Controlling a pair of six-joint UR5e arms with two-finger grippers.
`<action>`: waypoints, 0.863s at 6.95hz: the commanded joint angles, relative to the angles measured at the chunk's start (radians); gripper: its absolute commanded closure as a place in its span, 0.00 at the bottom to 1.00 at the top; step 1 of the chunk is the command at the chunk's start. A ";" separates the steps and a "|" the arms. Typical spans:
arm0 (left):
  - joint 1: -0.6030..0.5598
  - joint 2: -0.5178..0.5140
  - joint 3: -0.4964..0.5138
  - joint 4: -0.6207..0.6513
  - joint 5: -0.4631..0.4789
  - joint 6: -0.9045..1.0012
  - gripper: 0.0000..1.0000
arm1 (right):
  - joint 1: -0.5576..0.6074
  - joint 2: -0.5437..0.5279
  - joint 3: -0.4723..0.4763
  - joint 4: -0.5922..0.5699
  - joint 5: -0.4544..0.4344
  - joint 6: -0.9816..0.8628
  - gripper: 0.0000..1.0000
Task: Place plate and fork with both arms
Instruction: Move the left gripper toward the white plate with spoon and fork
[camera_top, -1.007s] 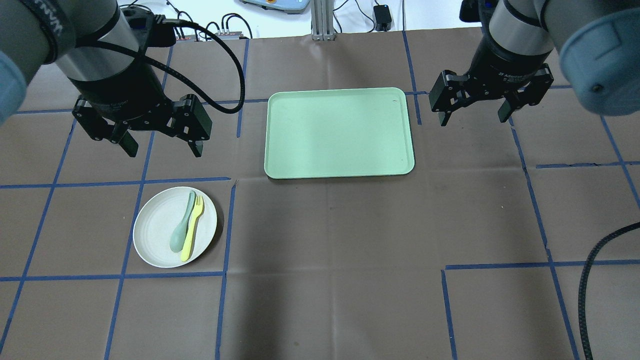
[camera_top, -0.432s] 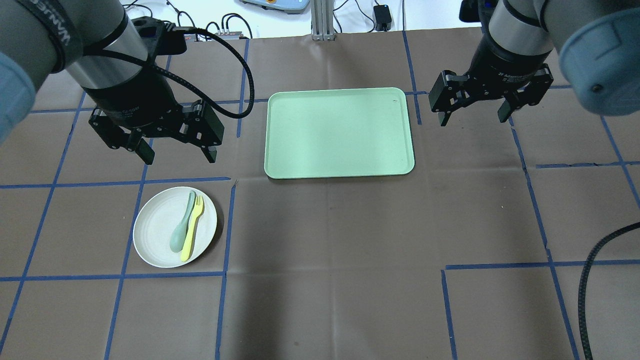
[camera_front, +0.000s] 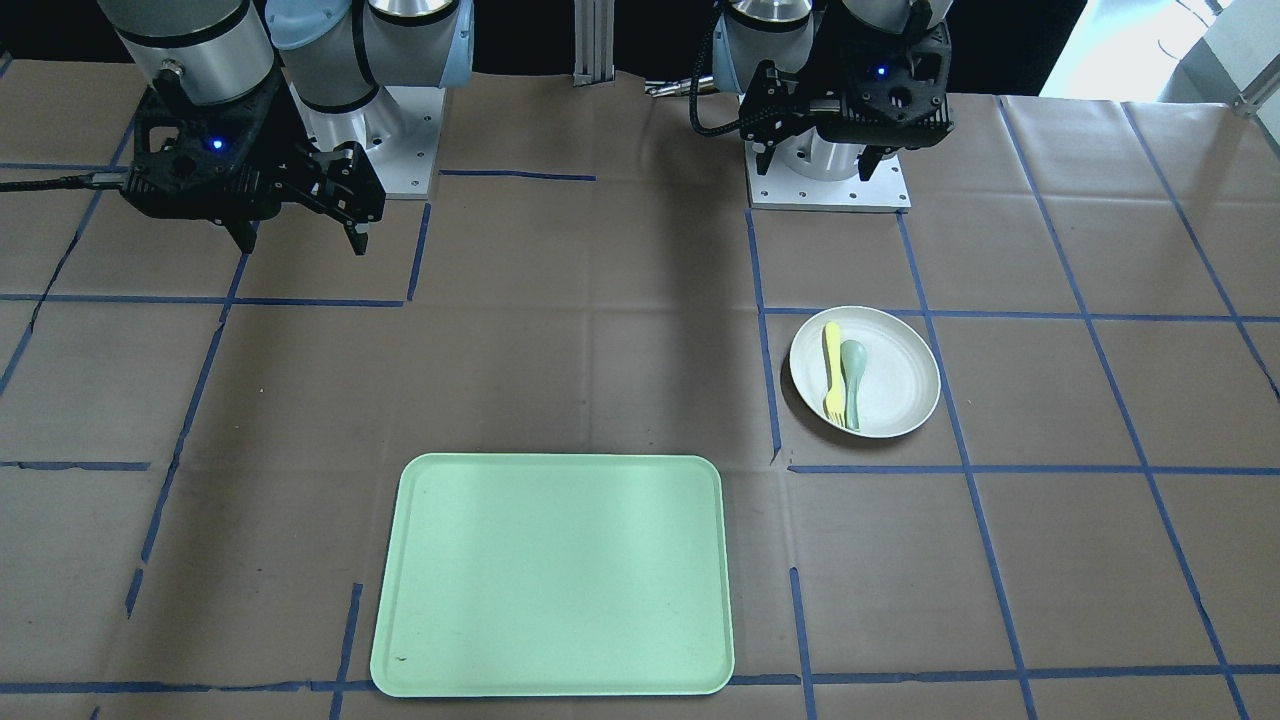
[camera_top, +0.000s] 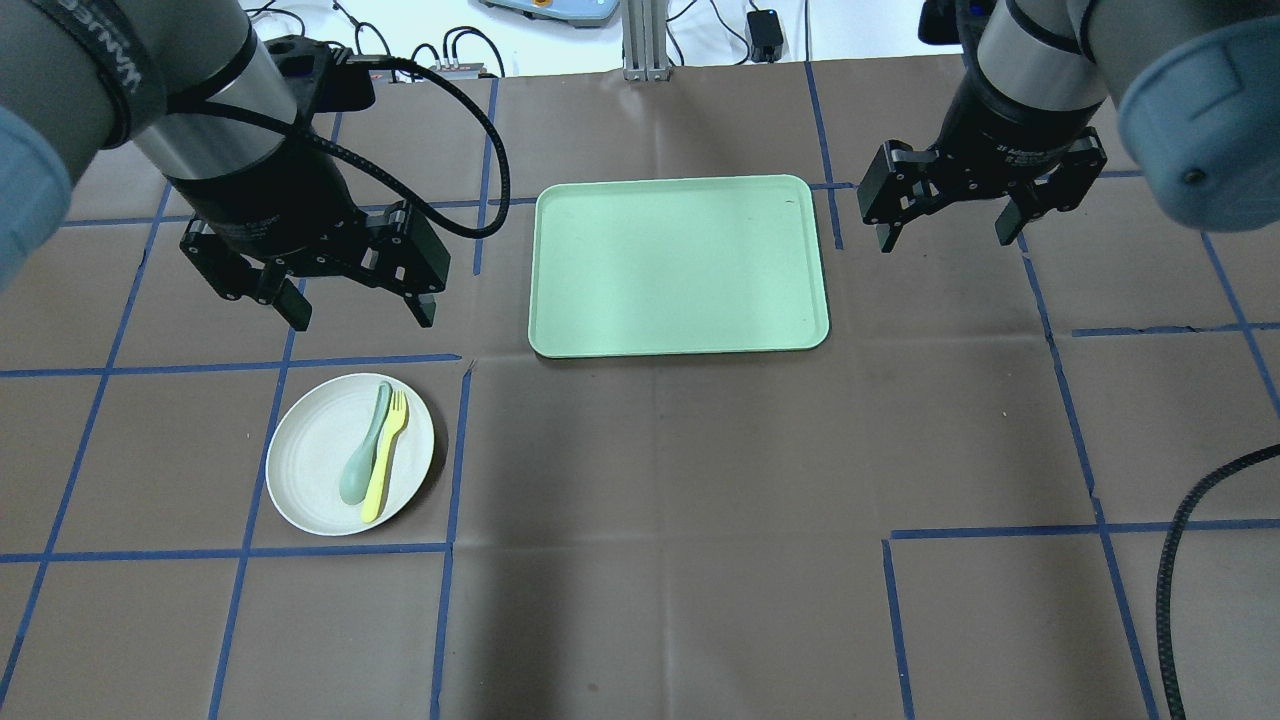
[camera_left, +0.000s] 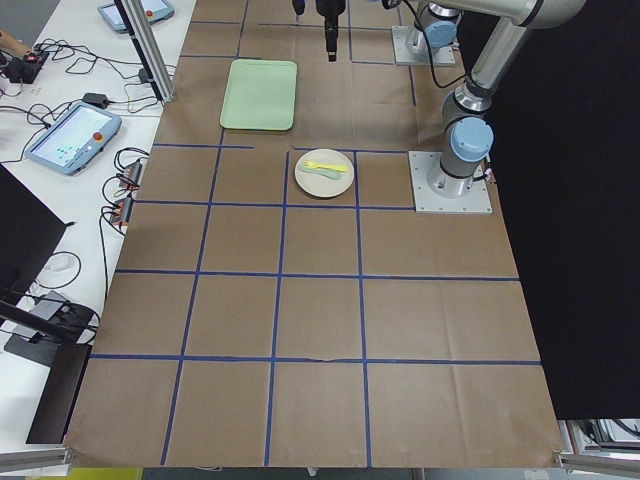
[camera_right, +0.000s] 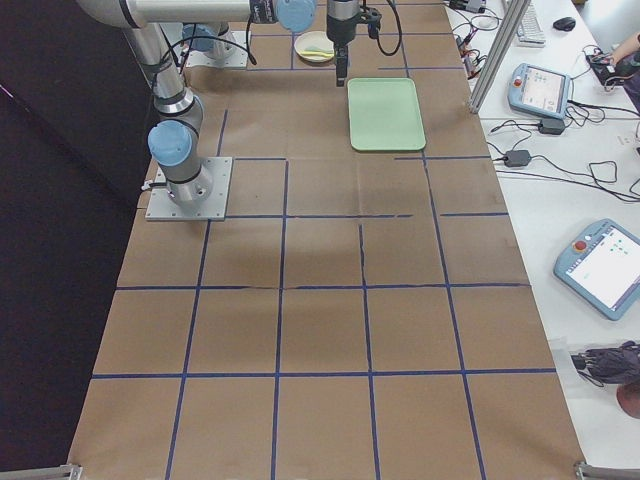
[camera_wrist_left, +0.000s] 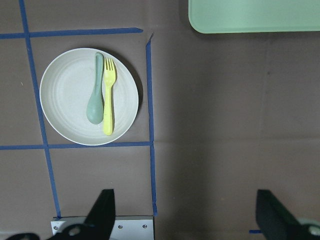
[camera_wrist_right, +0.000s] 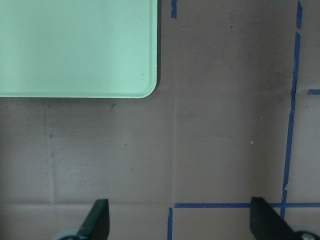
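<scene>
The off-white plate (camera_top: 310, 470) lies on the table at the left, also in the front view (camera_front: 895, 385) and the left wrist view (camera_wrist_left: 65, 100). On it lie the pale-yellow fork (camera_top: 384, 456) (camera_wrist_left: 108, 102) (camera_front: 832, 368) and a grey-green spoon (camera_top: 361, 462) side by side. My left gripper (camera_top: 362, 312) hangs open and empty above the table, just beyond the plate. My right gripper (camera_top: 948, 235) hangs open and empty right of the tray's far right corner.
A rectangular mint-green tray (camera_top: 678, 265) lies at the middle back of the table, also in the front view (camera_front: 555, 575) and the right wrist view (camera_wrist_right: 75, 45). Blue tape lines grid the brown table. A black cable (camera_top: 1185, 560) hangs at the right edge.
My left gripper has moved right and nearer to the plate, mostly in the first half second. The right gripper, plate, fork and tray have not moved.
</scene>
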 joint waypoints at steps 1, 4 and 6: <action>0.000 0.003 0.000 -0.001 0.002 -0.005 0.00 | 0.001 0.000 0.000 0.000 0.000 0.000 0.00; 0.061 0.001 -0.012 0.021 -0.009 0.068 0.00 | 0.001 0.000 0.000 0.000 0.000 0.000 0.00; 0.222 0.006 -0.058 0.017 -0.007 0.174 0.00 | -0.001 0.000 0.000 0.000 -0.002 0.000 0.00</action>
